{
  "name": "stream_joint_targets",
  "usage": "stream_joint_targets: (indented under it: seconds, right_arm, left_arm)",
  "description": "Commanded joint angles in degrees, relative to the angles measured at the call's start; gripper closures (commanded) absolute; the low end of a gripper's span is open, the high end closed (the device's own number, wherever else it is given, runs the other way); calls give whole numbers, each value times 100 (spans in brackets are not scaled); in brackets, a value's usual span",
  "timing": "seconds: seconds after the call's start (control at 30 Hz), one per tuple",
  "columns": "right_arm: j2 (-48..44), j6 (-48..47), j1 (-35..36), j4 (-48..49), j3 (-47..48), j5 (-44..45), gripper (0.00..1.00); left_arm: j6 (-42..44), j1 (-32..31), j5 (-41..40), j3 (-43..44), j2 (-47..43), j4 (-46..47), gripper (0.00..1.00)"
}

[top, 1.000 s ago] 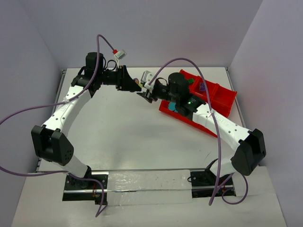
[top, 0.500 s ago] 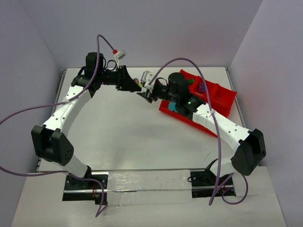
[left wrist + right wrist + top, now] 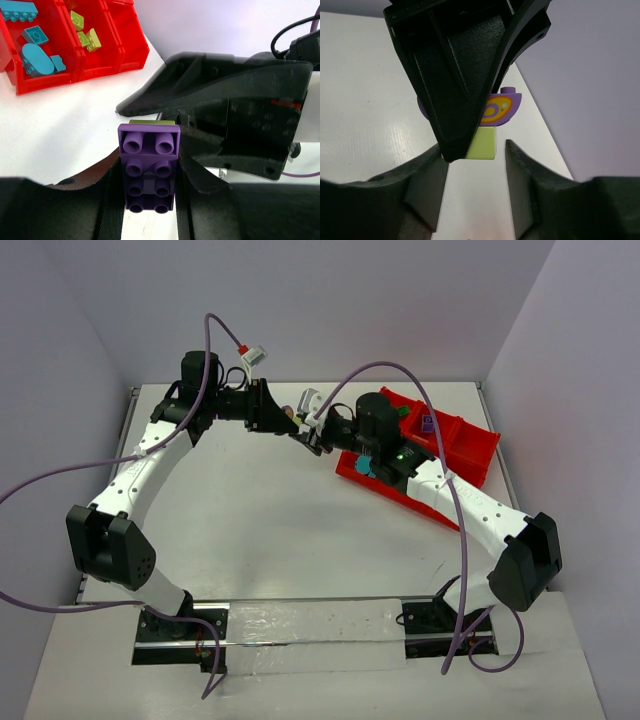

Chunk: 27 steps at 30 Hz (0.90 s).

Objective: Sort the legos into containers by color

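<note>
Left hand (image 3: 149,162) pinches a purple studded brick (image 3: 149,175), held off the surface (image 3: 60,130). A yellow-green brick (image 3: 481,143) is attached at the purple brick's far end. Right hand (image 3: 475,150) is spread, one finger on each side of the yellow-green brick, with a gap visible at one side. Beyond, the red tray (image 3: 125,45) rests on the surface, with teal legos (image 3: 35,37) in one compartment and yellow-green legos (image 3: 85,37) in the next.

Bright even light; soft shadows; near jaws blurred, wrist views.
</note>
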Motion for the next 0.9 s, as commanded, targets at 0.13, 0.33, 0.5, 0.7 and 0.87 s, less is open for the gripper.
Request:
stream_joint_targets:
  seconds: [0.13,0.33,0.5,0.7,0.87]
  right_arm:
    - [21,96,11,307,298,-5,79]
    - [13,126,20,347,258,16,100]
    - [-4,159,20,358,221,71,100]
    - [-8,163,20,339,181,131,100]
    - [-34,106,14,277,109,218,100]
  left_arm:
    - [95,-2,101,-60,-163,200,100]
    - [158,-2,45,-58,-254,234,52]
    - [140,-2,117,-104,-393,392,1]
    - [192,42,-76,-99,-435,318,4]
    - [178,103,-120,-142,-533,361,15]
